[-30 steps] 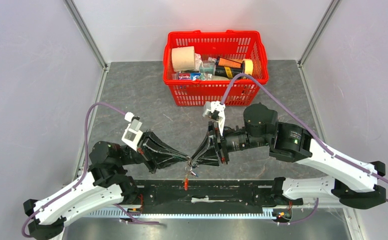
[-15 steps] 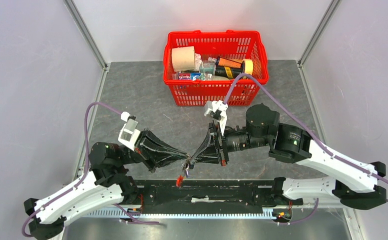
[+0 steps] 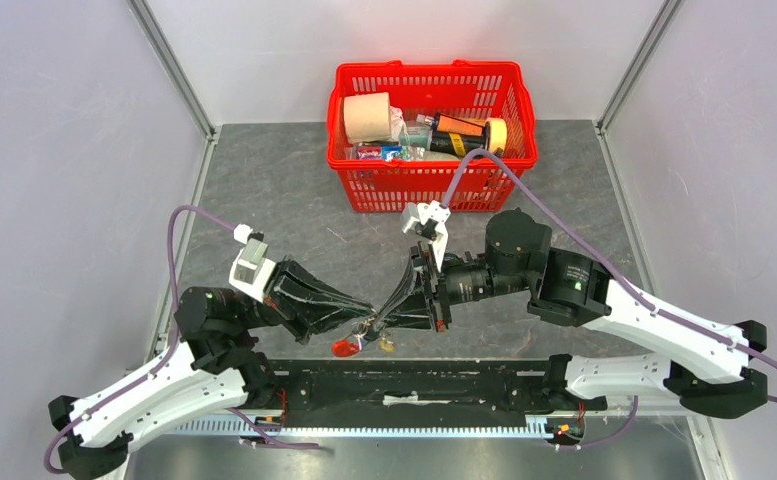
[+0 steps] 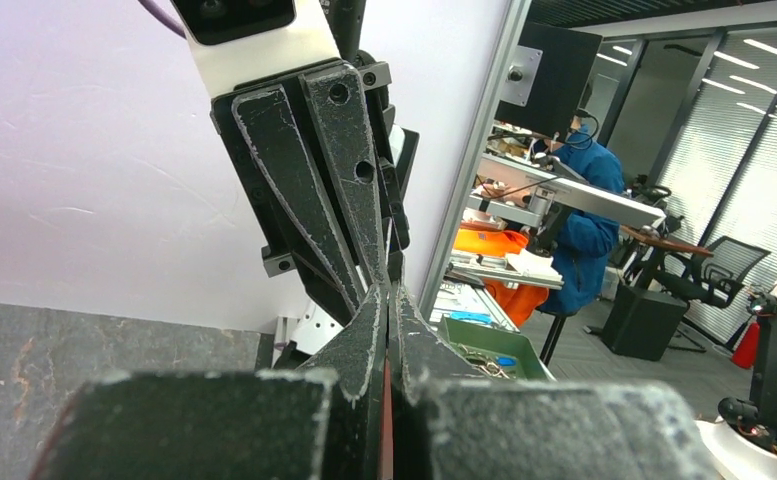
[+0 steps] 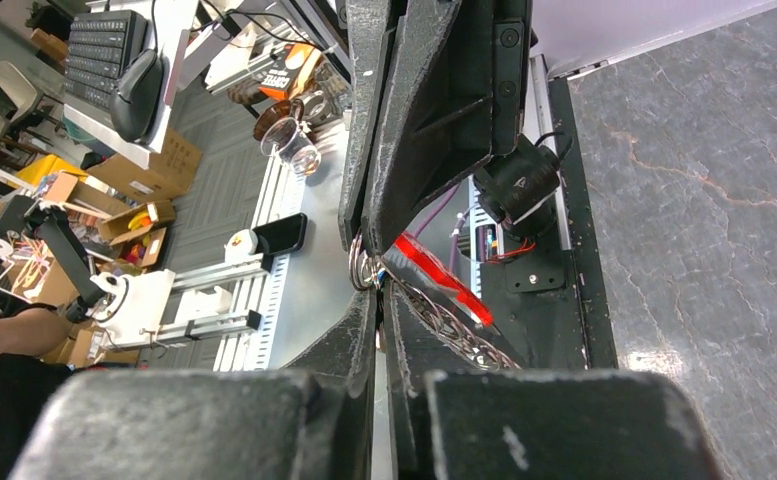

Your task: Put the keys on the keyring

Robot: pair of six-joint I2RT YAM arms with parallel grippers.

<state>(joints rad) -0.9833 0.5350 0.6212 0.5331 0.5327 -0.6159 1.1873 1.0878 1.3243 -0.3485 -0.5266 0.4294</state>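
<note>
High over the table's near edge my two grippers meet tip to tip. The keyring [image 3: 364, 338] hangs between them: its red strap [image 3: 345, 347] swings out to the left and its brass clasp [image 3: 388, 345] dangles to the right. My left gripper [image 3: 368, 322] is shut, and the left wrist view shows a red sliver of the strap between the jaws of that gripper [image 4: 391, 290]. My right gripper [image 5: 376, 290] is pinched on the silvery ring [image 5: 362, 268] at its tips, with the red strap [image 5: 439, 275] and coiled cord [image 5: 459, 328] trailing past. I cannot make out the keys.
A red basket [image 3: 429, 68] holding a tape roll, bottles and packets stands at the back of the table. The black base rail [image 3: 414, 385] runs under the hanging bundle. Grey walls and metal posts close in both sides.
The right jaws closed onto the ring. Both grippers rose slightly, and the red strap, which hung straight down, swung up to the left.
</note>
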